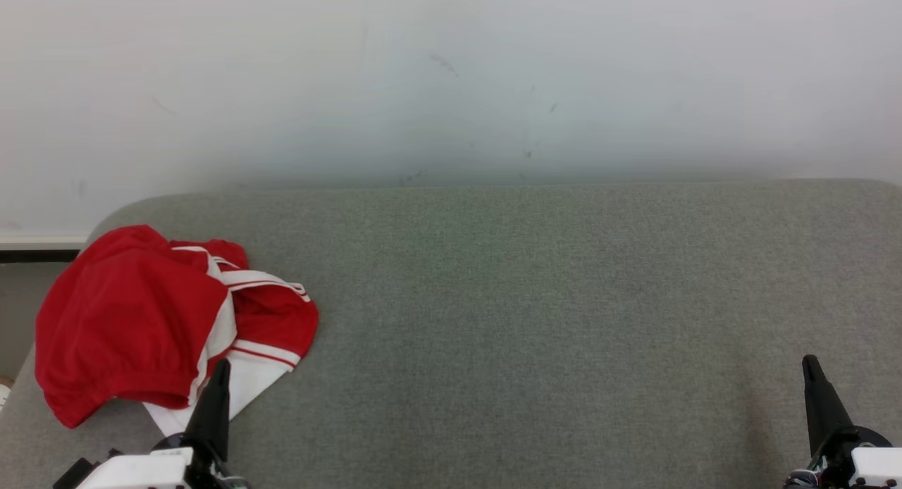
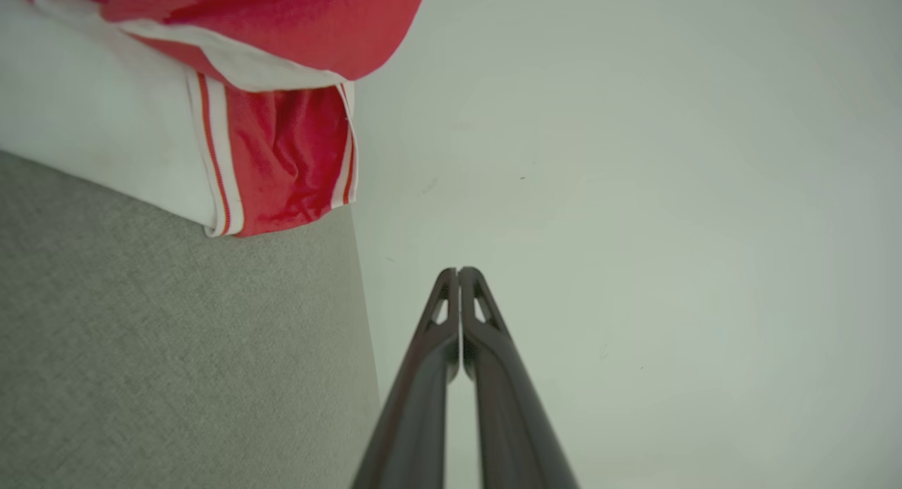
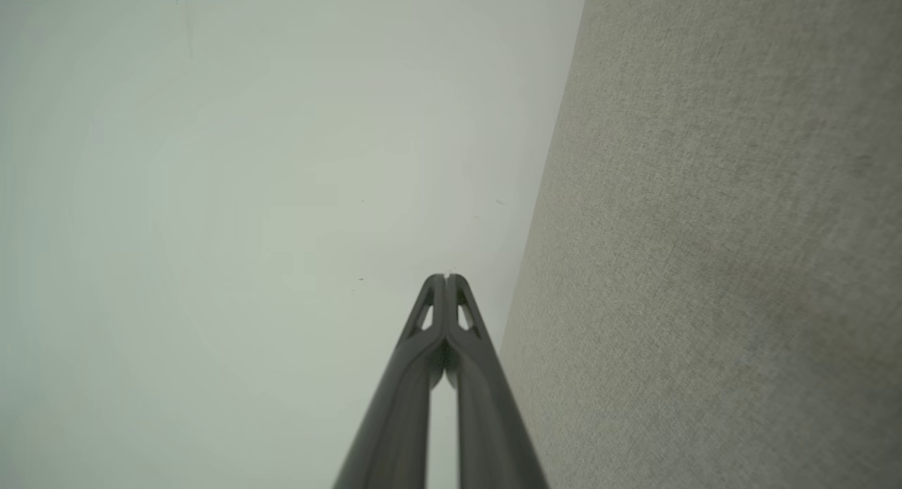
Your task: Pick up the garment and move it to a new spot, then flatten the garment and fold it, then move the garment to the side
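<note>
A crumpled red garment [image 1: 141, 320] with white panels and red-and-white striped trim lies bunched at the left end of the grey fabric surface [image 1: 535, 320]. In the left wrist view the garment [image 2: 282, 144] fills the upper left, apart from the fingers. My left gripper [image 1: 220, 366] is shut at the lower left, its tip over the garment's white near edge, holding nothing. Its fingers [image 2: 458, 274] are pressed together. My right gripper [image 1: 812, 362] is shut at the lower right, far from the garment, its fingers [image 3: 446, 279] closed on nothing.
A pale wall [image 1: 451, 80] rises directly behind the grey surface. The surface's rounded left corner [image 1: 120, 214] lies just beyond the garment, with a white ledge [image 1: 42, 242] past it. Bare fabric stretches from the middle across to the right.
</note>
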Available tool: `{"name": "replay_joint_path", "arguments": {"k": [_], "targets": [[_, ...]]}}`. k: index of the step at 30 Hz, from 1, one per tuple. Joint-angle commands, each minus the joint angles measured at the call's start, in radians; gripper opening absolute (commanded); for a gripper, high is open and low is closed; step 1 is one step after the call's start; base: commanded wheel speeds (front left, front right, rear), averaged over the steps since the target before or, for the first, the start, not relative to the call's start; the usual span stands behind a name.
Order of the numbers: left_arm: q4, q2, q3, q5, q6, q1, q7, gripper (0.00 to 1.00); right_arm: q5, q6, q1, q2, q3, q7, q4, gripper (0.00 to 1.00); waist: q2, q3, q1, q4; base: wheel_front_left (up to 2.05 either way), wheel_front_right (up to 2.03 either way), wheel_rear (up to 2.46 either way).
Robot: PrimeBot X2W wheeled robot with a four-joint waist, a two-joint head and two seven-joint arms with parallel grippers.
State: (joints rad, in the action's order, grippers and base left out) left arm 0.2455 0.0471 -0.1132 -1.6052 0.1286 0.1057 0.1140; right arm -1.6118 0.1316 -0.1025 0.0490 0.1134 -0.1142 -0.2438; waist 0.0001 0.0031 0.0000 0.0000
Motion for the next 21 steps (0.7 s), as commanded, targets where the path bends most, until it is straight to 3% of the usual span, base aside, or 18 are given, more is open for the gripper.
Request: {"name": "replay_joint_path", "arguments": {"k": [1, 21], "targets": [[0.000, 0.007, -0.002, -0.015, 0.004, 0.007, 0.003, 0.00, -0.002, -0.002, -0.012, 0.002, 0.002, -0.002, -0.003, 0.00, -0.0001, 0.000, 0.0000, 0.000, 0.00, 0.00, 0.00], [0.000, 0.007, -0.002, -0.015, 0.005, 0.007, 0.003, 0.00, -0.002, -0.002, -0.012, 0.002, 0.002, -0.002, -0.003, 0.00, -0.0001, 0.000, 0.0000, 0.000, 0.00, 0.00, 0.00]]}}
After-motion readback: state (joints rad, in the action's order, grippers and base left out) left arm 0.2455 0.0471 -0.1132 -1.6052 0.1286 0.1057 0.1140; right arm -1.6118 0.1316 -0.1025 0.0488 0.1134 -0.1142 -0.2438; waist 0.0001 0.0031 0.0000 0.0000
